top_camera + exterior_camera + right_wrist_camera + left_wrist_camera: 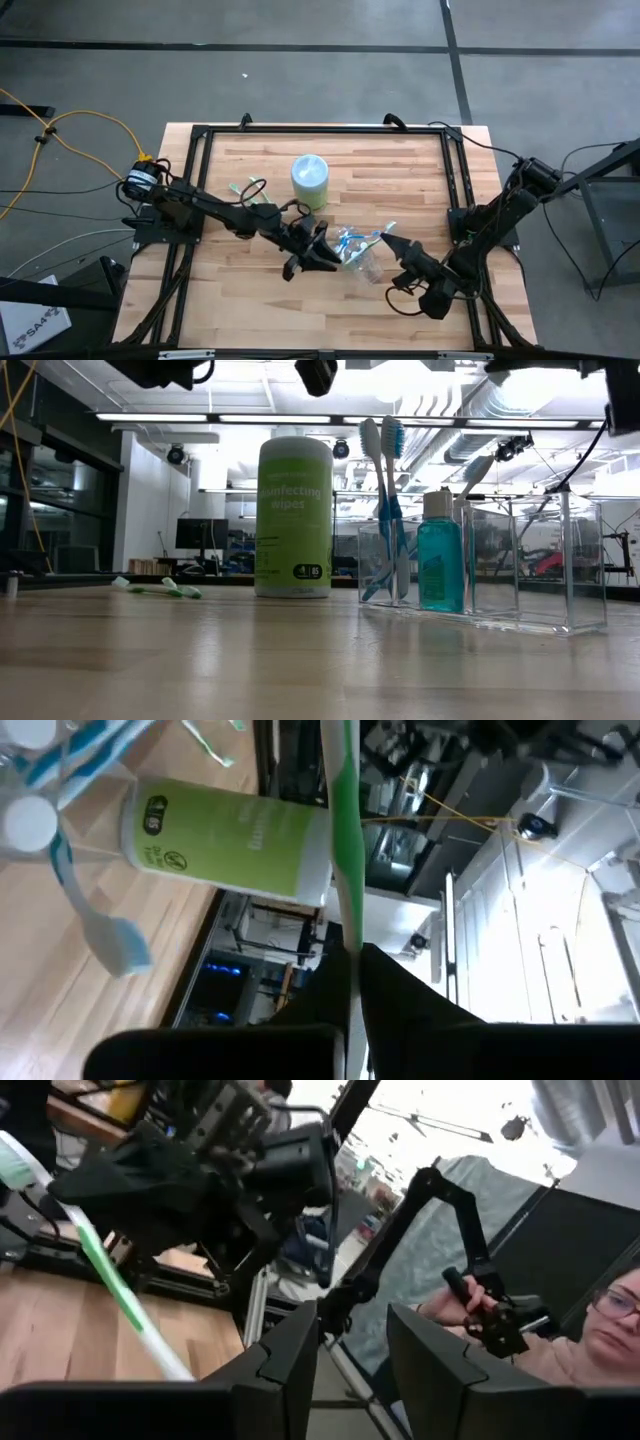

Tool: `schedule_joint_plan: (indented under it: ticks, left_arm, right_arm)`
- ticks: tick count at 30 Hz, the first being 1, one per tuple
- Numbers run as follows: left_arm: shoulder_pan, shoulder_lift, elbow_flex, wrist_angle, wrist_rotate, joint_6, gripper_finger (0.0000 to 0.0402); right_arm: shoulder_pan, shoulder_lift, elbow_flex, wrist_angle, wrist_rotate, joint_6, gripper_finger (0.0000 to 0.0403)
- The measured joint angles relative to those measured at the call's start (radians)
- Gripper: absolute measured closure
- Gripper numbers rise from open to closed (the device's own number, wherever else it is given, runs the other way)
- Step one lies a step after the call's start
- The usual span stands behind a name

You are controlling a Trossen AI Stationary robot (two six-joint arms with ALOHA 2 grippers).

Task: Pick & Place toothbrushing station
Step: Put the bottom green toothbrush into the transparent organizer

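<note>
My right gripper (386,239) is clamped on a green-white toothbrush (345,850), right of centre in the high view, beside the clear container (480,565). I should bring the handle to my left gripper for a handover. My left gripper (322,240) waits with jaws apart.

Probably a robotics lab: exposed ceiling ducts (470,410), monitors (200,535), concrete floor (300,90).

- left arm reaches in from the table's left edge toward the middle, left gripper (322,248) high over the centre, fingers (290,1365) parted, nothing between them
- right arm folded in from the right edge, right gripper (388,240) pointing at the centre, fingers clamped on a green-white toothbrush (345,840)
</note>
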Motion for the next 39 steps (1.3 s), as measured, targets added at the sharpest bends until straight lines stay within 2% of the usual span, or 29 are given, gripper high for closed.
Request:
schedule_joint_plan:
  ticks: [7, 15, 27, 39]
  left_arm:
    - [0.047, 0.000, 0.014, -0.034, 0.096, -0.083, 0.0283]
    - [0.094, 0.000, 0.014, -0.074, 0.185, -0.169, 0.0283]
    - [0.082, 0.000, 0.014, -0.139, 0.205, -0.178, 0.0283]
    - [0.077, 0.000, 0.014, -0.150, 0.240, -0.182, 0.0283]
  right_arm:
    - [-0.016, 0.000, 0.018, 0.051, -0.089, -0.138, 0.0400]
    - [-0.047, 0.000, 0.018, 0.122, -0.157, -0.196, 0.0400]
    - [-0.118, 0.000, 0.018, 0.509, -0.305, -0.539, 0.0400]
    - [-0.130, 0.000, 0.018, 0.575, -0.369, -0.692, 0.0400]
